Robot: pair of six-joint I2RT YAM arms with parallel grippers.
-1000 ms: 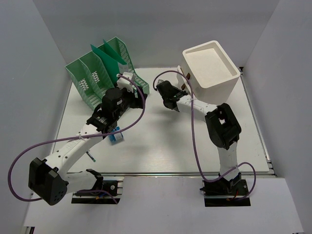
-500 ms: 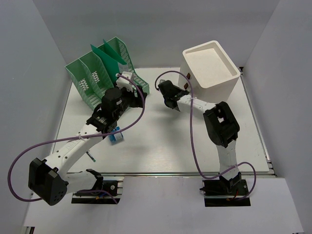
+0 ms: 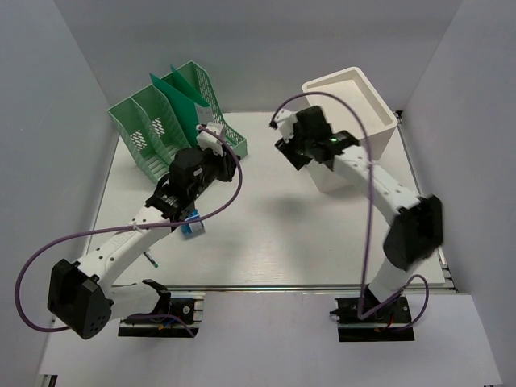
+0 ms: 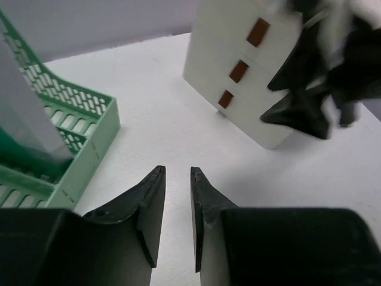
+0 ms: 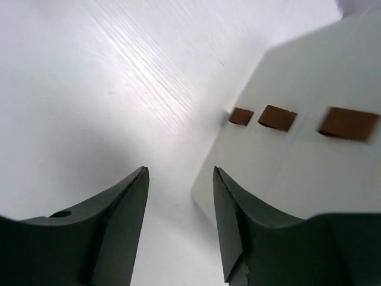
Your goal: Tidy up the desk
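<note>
White links and bulky black joints make up the left arm (image 3: 121,246) and right arm (image 3: 379,181). A purple cable (image 3: 81,236) loops along each. The left gripper (image 4: 177,170) has black, tapered wedge fingers. A green light (image 3: 332,143) glows at upper right.

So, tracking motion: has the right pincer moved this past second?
Yes: the right pincer rose higher above the desk.

The desk (image 3: 274,234) is a flat white tabletop (metal rail at its edges).
</note>
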